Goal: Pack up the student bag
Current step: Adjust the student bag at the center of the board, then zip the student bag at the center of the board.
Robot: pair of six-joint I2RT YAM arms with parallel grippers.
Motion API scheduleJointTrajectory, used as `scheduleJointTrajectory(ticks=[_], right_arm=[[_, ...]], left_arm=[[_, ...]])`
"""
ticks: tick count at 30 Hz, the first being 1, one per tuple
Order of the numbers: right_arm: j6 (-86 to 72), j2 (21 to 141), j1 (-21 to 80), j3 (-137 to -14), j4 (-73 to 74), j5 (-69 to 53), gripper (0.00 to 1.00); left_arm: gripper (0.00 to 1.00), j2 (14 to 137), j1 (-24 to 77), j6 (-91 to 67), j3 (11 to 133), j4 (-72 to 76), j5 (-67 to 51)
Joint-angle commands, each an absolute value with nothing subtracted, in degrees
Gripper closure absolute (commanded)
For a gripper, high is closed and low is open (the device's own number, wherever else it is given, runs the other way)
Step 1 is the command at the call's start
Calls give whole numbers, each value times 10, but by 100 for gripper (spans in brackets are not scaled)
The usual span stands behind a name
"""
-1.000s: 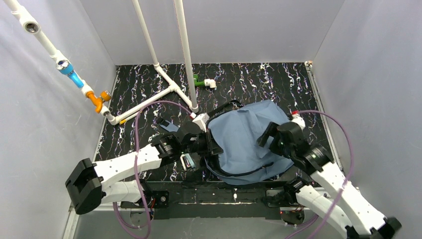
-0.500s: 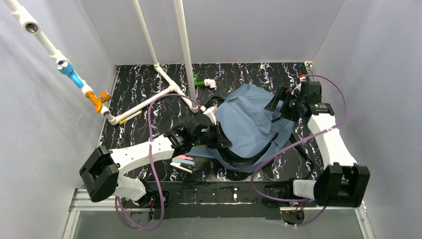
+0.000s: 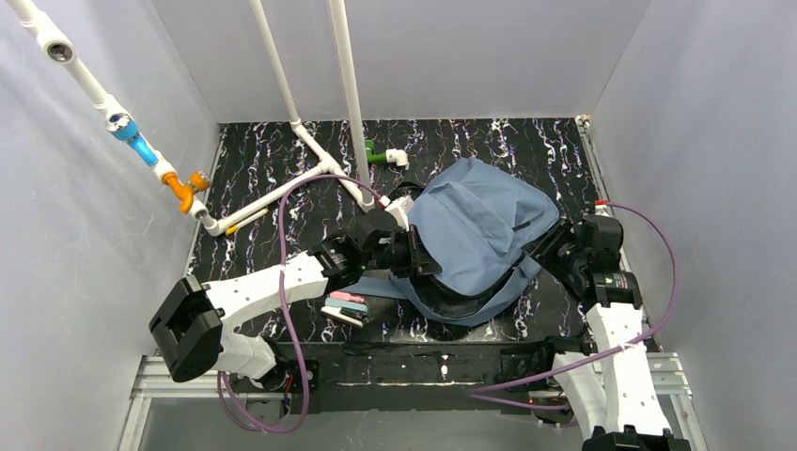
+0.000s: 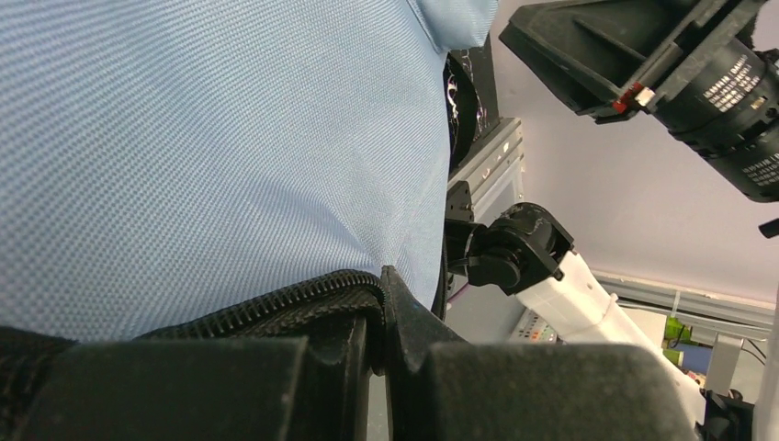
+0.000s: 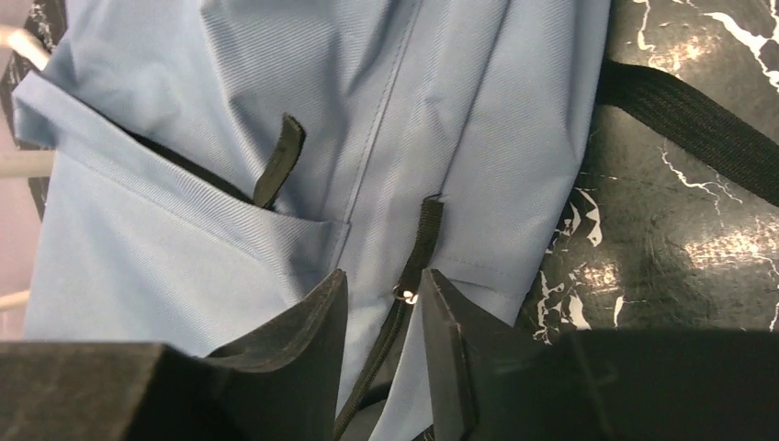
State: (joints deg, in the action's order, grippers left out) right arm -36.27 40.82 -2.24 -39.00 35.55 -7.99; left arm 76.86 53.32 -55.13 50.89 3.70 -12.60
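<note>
The student bag point(image 3: 475, 230) lies on the desk point(image 3: 263, 178) right of centre, between the two arms. The left gripper point(image 4: 381, 294) is clamped on its zip edge. The right gripper point(image 5: 381, 280) is nearer the zip pull point(image 5: 424, 234) — the tab lies straight ahead, its length in line with the gap between the fingers point(image 5: 308, 335), which stand half-closed and, it seems, not yet pinching. Half a second earlier that arm hung wide open by the bag's far right corner — the left arm has not moved.

Bag point(image 3: 479, 225) is laid between both grippers. Its zip edge is lodged in left gripper point(image 4: 381, 294). Zip pull point(image 5: 418, 248) is placed between the fingers of right gripper point(image 5: 381, 280). Stack point(image 3: 346, 308) is found behind left gripper, toward its base.
</note>
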Motion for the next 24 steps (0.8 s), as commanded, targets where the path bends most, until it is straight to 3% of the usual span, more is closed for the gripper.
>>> scheduleJointTrajectory(ticks=[1,12,17,24], right_arm=[[-380,425,-26,-385,328,-50,58],[-387,475,-29,-333,236,-121,50],[-412,476,-31,-285,170,-162,51],[-441,453,-32,-250,120,-181,68]], left_arm=[[100,744,532,-553,530,35,-140],[100,749,532,-557,539,34,-149],[100,748,532,-555,535,34,-150],[100,753,532,-554,524,33,-156]])
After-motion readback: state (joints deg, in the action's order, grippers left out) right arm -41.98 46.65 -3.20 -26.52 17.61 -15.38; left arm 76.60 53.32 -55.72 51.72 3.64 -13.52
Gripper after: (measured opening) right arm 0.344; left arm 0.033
